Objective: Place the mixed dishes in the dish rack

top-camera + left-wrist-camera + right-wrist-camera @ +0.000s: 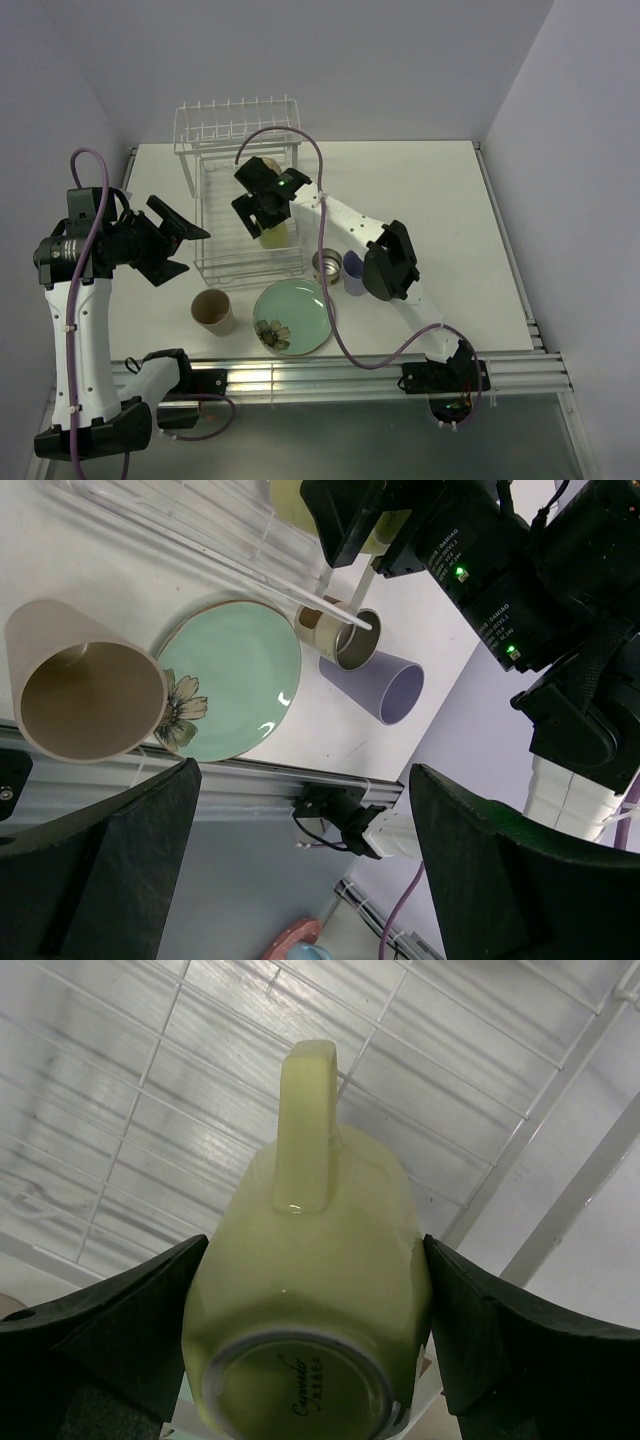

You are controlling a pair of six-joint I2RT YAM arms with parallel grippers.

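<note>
My right gripper point(262, 205) is shut on the pale yellow-green mug point(275, 235) over the tray of the white wire dish rack point(237, 112). In the right wrist view the mug point(310, 1210) shows its base and handle, with a finger against each side and the rack wires point(150, 1110) behind it. The left gripper point(180, 245) is open and empty, raised left of the rack. The tan cup point(212, 311), mint-green flower plate point(292, 315), metal cup point(327, 267) and lavender cup point(354, 272) sit on the table in front of the rack. The cream bowl partly shows behind the right gripper.
In the left wrist view the tan cup point(85, 695) stands upright beside the plate point(235, 675), and the lavender cup point(375, 685) stands by the metal cup point(345, 640). The right arm reaches over these cups. A metal rail point(330, 375) edges the table front.
</note>
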